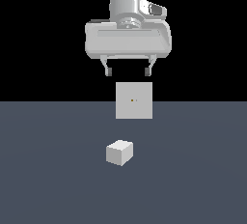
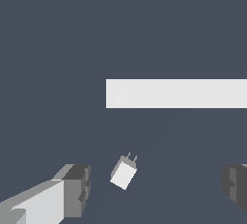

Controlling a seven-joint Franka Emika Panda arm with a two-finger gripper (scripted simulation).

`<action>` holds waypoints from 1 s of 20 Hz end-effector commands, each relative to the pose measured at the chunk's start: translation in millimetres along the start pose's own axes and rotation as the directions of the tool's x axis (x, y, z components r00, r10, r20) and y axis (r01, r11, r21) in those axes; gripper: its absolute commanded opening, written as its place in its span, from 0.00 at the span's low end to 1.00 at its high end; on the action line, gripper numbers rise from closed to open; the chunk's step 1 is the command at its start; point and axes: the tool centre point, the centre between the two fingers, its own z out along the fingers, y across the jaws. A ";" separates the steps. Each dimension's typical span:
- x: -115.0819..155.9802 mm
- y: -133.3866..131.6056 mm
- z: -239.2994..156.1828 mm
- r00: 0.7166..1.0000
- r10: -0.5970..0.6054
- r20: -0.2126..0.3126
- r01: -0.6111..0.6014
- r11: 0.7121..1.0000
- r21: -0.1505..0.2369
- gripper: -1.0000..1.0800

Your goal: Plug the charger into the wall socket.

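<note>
One matte off-white cube charger (image 1: 119,152) — well below wide-open, empty pincer (image 1: 127,72), untouched; flat smooth light-grey square wall socket (image 1: 134,101) upright just beneath fingertips.

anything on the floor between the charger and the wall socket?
No. In the exterior view only bare grey floor separates the charger from the wall socket. The wrist view shows the same bare gap. The hand hangs open above, holding nothing.
</note>
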 end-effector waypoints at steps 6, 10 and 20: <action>-2.5 0.1 2.3 1.000 0.013 -0.005 -0.013 1.000 -0.001 0.96; -8.0 0.2 7.4 0.999 0.041 -0.017 -0.041 0.999 -0.002 0.96; -34.3 -1.5 34.1 0.980 0.182 -0.078 -0.183 0.983 -0.004 0.96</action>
